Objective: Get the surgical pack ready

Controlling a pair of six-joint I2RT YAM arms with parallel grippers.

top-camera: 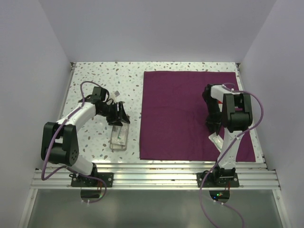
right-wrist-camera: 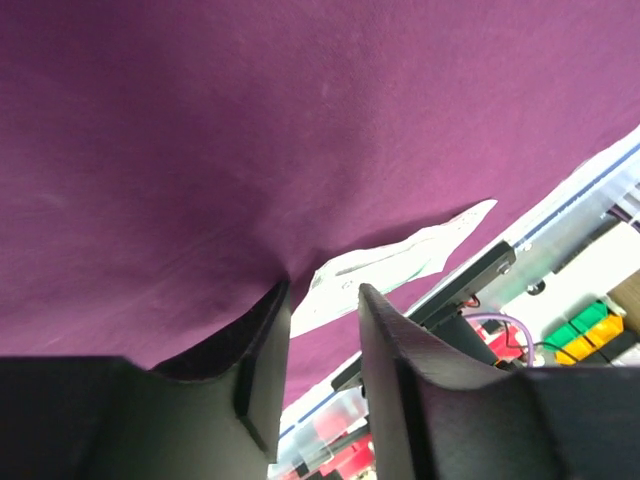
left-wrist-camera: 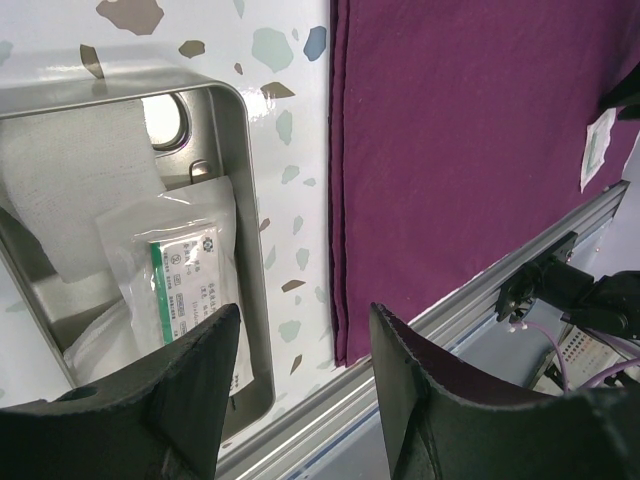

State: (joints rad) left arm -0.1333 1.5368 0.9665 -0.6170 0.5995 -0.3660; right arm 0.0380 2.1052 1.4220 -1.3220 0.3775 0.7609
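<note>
The purple cloth (top-camera: 175, 114) lies spread flat over the right half of the speckled table (top-camera: 95, 76). It is dark magenta, roughly rectangular and mostly smooth. Its near edge runs along the metal rail (top-camera: 156, 173), and from the left wrist view its left edge looks folded double.

The small steel tray (top-camera: 119, 138) sits on the bare table just left of the cloth, apart from it, near the rail. It is shiny, with rounded corners. Inside it, seen from the left wrist, are a white gauze square (left-wrist-camera: 80, 180) and a clear sealed packet with a green-printed label (left-wrist-camera: 185, 270), which lies partly over the gauze.

The left gripper (left-wrist-camera: 305, 315) hangs above the tray's right rim with its jaws wide and nothing between them.

The right gripper (right-wrist-camera: 322, 290) is down at the cloth near its near right corner. Its jaws stand narrow with a clear gap. The left fingertip (right-wrist-camera: 275, 300) presses the fabric, which puckers slightly there. A second white packet (right-wrist-camera: 390, 265) lies on the cloth just beyond the fingertips, with its near end at the mouth of the gap. The fingers do not look closed on it, though whether they touch it cannot be told
</note>
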